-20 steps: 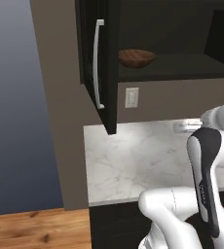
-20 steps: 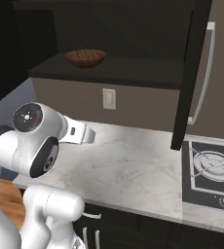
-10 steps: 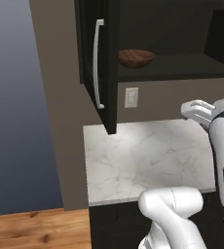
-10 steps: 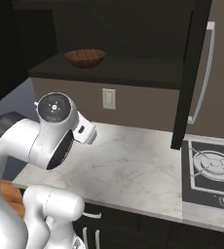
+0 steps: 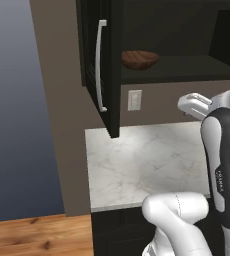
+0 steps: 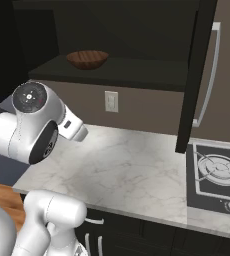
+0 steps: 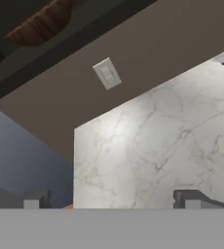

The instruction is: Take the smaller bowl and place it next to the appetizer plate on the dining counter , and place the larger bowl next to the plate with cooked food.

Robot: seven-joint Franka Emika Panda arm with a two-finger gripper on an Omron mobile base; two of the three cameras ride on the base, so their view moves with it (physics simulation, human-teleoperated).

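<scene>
- Approaching stage, left base view: smaller bowl (image 5: 139, 59) sits on the dark shelf (image 5: 187, 67) of an open upper cabinet, w/ cabinet door (image 5: 101, 65) swung out at left. Bowl is shallow, wide, reddish-brown wood w/ visible grain. Arm is below shelf level, well apart from bowl; nothing grasped. Marble worktop (image 5: 137, 165) underneath: pale, grey-veined, smooth.
- Right base view: same bowl (image 6: 87, 59) seen from other side, upright, alone on shelf, above a wall outlet (image 6: 111, 101). Gas hob (image 6: 217, 172) lies at worktop's right end, dark w/ metal grate. Second cabinet door (image 6: 196, 75) hangs open, w/ pale curved handle behind.
- Hand view: gripper (image 7: 111, 200) released, jaws spread wide, nothing between them; camera rolled, so bowl (image 7: 41, 24) appears at upper left corner, outlet (image 7: 106, 74) mid-frame.
- Judgement: step in hand = reach for smaller bowl; next move prob. needs hand raised to shelf height, aimed at the rim, clearing the shelf edge & doors.
</scene>
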